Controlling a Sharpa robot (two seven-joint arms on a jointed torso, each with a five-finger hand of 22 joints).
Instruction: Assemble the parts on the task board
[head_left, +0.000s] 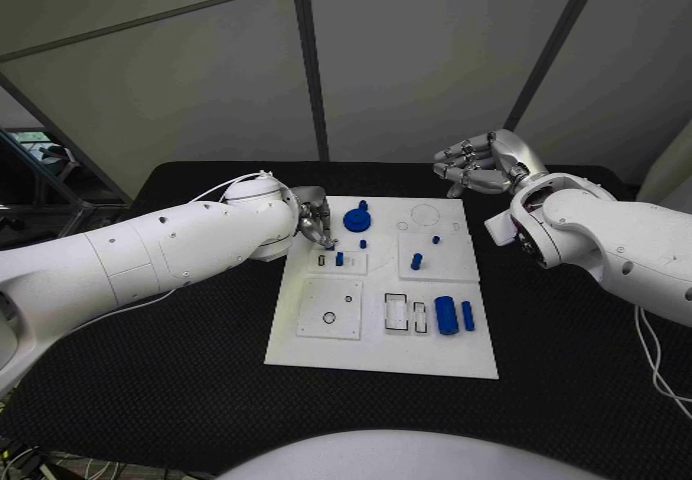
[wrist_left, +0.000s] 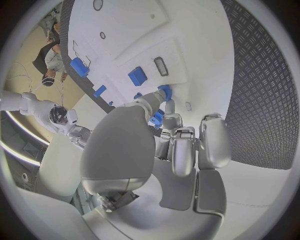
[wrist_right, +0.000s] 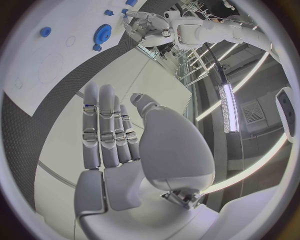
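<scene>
A black desk (head_left: 173, 400) with a finely ribbed top carries the white task board (head_left: 378, 345) at its middle; grey panel walls stand behind it. The blue parts (head_left: 447, 315) lie and stand on the board, most toward its far edge, with a gear (head_left: 356, 220) near the far left corner. The left hand (head_left: 313, 226) is at that corner, its fingers (wrist_left: 164, 95) gripping a small blue part. The right hand (head_left: 483, 163) hovers beyond the board's far right corner, fingers (wrist_right: 106, 125) straight, side by side, holding nothing.
</scene>
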